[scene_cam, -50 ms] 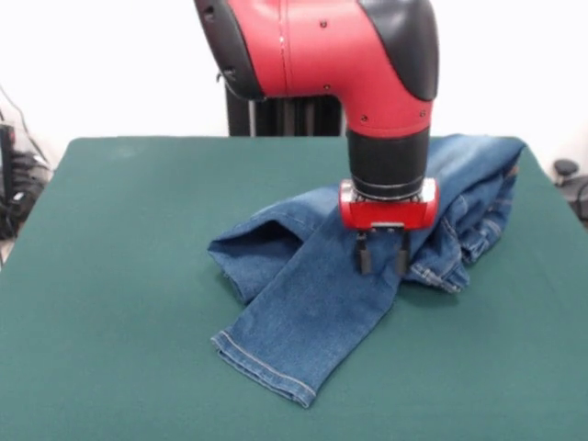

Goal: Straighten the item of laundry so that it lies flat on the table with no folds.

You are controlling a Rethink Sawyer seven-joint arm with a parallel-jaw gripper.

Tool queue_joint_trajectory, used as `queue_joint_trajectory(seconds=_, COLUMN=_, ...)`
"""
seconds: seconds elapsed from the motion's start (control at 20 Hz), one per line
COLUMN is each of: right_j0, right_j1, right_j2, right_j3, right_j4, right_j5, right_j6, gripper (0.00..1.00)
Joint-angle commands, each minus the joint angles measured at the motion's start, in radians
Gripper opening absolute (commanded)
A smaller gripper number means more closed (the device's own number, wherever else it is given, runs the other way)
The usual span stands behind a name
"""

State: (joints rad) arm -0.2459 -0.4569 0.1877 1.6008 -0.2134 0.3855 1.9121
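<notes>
Item: jeans (303, 322), blue denim, one pair. Location: right-of-centre on the counter (110, 303), running from the far right corner down toward the near middle.

Condition: not flat. One leg lies fairly smooth, angled toward the near edge, hem (262, 367) showing with orange-tan stitching. A second portion is doubled back under or beside it on the left, forming a rounded fold (243, 248) with a dark hollow. The upper part, toward the far right, is bunched in ridges, with a hemmed edge (441, 276) curled over just right of the pincer.

Pincer (381, 255): hangs from the red arm (322, 46), pointing straight down over the middle of the jeans. Its two dark fingers (364, 253) stand apart with a clear gap between them; nothing is pinched. Tips sit at or just above the denim; contact cannot be confirmed from this single view.

Progress, as judged: early to middling. One leg is roughly laid out. Remaining: undo the left fold, spread the crumpled right section, separate the two legs, smooth the waist end.

Counter: green top, otherwise bare around the garment, with ample room to spread the cloth leftward.
</notes>
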Motion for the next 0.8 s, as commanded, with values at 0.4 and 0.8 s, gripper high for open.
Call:
queue_joint_trajectory(seconds=0.4, right_j0=0.058, right_j1=-0.028, right_j2=-0.069, right_j3=0.153, right_j4=0.019, right_j5=-0.183, right_j6=0.221, gripper=0.0)
queue_joint_trajectory(seconds=0.8, right_j0=0.048, right_j1=-0.043, right_j2=-0.051, right_j3=0.169, right_j4=0.07, right_j5=-0.249, right_j6=0.229, gripper=0.0)
